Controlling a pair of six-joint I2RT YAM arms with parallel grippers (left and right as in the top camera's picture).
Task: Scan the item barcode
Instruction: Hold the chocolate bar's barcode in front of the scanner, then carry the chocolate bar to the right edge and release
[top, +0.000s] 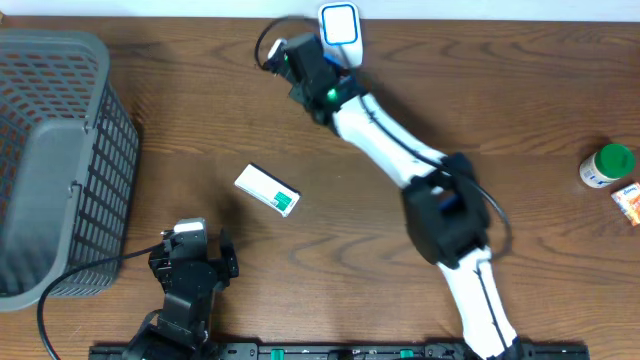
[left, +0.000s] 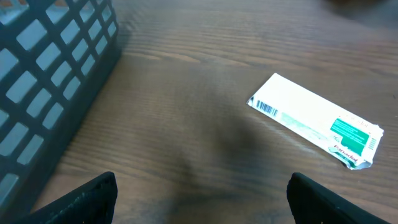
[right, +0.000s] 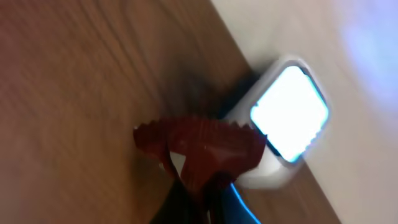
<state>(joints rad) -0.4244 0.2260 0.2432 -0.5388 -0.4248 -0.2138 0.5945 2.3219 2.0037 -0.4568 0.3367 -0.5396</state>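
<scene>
My right gripper (right: 200, 202) is shut on a red crinkle-edged packet (right: 200, 144), which sticks up from its fingers. The packet is held just in front of the white scanner (right: 287, 118), whose window glows bright. From overhead, the right gripper (top: 290, 55) reaches to the table's far edge beside the scanner (top: 338, 25); the packet is hidden there. My left gripper (left: 202, 202) hangs open and empty over bare wood near the front (top: 195, 250). A white box with green print (left: 314, 121) lies ahead of it, barcode facing up at its left end (top: 267, 189).
A grey mesh basket (top: 50, 150) fills the left side and sits close to the left gripper (left: 43, 81). A green-capped bottle (top: 607, 165) and an orange packet (top: 628, 203) lie at the right edge. The right arm crosses the table's middle.
</scene>
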